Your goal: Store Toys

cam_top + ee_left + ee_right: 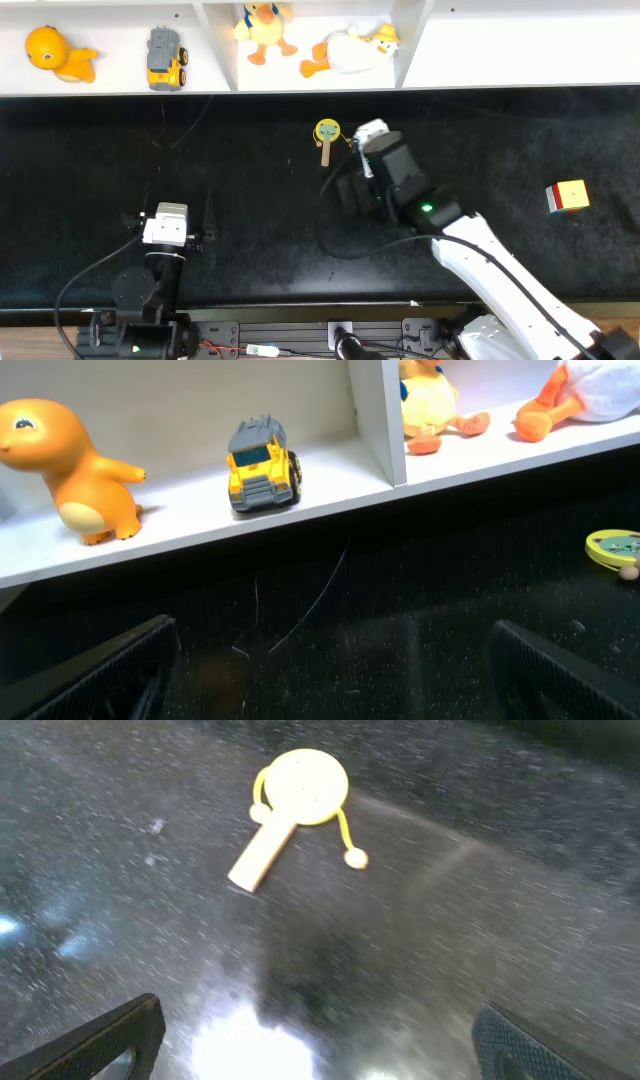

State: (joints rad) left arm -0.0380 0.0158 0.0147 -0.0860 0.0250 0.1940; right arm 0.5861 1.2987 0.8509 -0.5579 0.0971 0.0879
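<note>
A yellow rattle drum [327, 138] with a wooden handle lies on the black table [240, 200] near the shelf. In the right wrist view the rattle drum [295, 795] sits a little ahead of my right gripper [315, 1060], which is open and holds nothing. From above, the right gripper [371, 134] hovers just right of the drum. A multicoloured cube [568, 196] rests at the far right of the table. My left gripper [165, 218] stands open at the front left; the left gripper [330, 680] faces the shelf.
The white shelf [320, 80] runs along the back. It holds an orange dinosaur figure [60, 52], a yellow toy truck [166, 58], a yellow plush duck [265, 28] and a white plush duck [350, 50]. Its right compartment [530, 45] is bare.
</note>
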